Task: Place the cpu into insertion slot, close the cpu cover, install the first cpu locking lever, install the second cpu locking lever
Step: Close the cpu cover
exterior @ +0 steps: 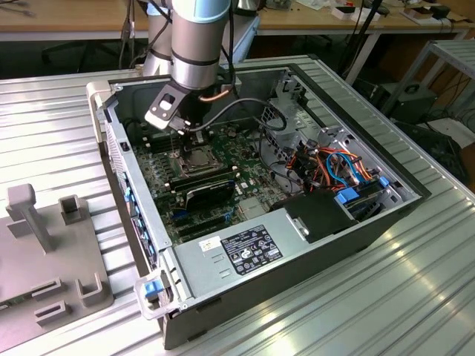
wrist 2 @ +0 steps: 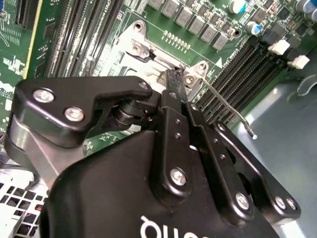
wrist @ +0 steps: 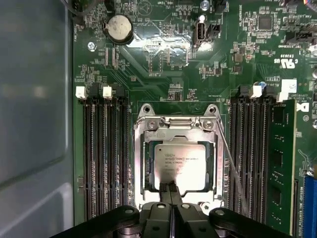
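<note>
Cpu (wrist: 181, 166) sits flat in the insertion slot (wrist: 149, 171). Its silver top shows through the window of the cpu cover (wrist: 138, 166), which lies down around it in the first wrist view.

Nearest in the exterior view, a grey fixture block (exterior: 52, 252) rests on the ribbed metal counter (exterior: 356, 297) at the exterior view's left, just beside the open computer case (exterior: 326, 248). Inside the case the power supply (exterior: 245, 248) lies along the near edge. Farther in is the green motherboard (exterior: 159, 174), with the socket in it, and the claw (exterior: 183, 142) points straight down at that socket.

The claw's fingers (wrist: 167, 196) are pressed together with nothing between them, and their tip touches the edge of the cover. Beside the socket a thin wire locking lever (wrist 2: 223, 101) slants up over the memory slots (wrist 2: 237, 74), its hooked end free in the air.

Above the claw the arm (exterior: 197, 44) rises, and wooden desks (exterior: 74, 15) stand farthest back.
</note>
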Robot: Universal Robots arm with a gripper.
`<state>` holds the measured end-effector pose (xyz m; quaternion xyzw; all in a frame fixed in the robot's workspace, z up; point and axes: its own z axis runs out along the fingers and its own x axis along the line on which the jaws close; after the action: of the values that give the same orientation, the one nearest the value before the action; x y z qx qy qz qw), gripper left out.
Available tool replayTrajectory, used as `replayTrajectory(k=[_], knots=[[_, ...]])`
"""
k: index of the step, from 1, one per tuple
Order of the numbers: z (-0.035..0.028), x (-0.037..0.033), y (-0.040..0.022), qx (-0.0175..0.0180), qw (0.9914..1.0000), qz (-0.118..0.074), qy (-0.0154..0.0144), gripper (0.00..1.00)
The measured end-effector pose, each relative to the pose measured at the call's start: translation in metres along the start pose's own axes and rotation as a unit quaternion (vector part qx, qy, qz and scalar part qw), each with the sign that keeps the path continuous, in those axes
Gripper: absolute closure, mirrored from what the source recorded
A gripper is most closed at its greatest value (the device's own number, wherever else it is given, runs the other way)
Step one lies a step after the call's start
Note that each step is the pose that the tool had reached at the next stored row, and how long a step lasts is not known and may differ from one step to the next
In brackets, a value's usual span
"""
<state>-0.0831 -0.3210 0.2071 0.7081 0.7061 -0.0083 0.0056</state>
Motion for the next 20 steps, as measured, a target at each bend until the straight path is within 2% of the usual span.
replayTrajectory(k=[3, 11, 13, 17, 20], knots=[[-0.0002, 0.0, -0.0001, 0.0, 1.0, 0.0, 0.0001, 0.89], [-0.0081, 0.0, 0.0, 0.0001, 1.0, 0.0, 0.0, 0.89], [-0.0081, 0.0001, 0.0034, 0.0004, 1.0, 0.0, 0.0001, 0.89], [-0.0082, -0.0001, 0.0155, 0.003, 1.0, 0.0, 0.0, 0.89], [-0.008, -0.0012, 0.0179, 0.0037, 0.99999, 0.0, 0.0, 0.89]])
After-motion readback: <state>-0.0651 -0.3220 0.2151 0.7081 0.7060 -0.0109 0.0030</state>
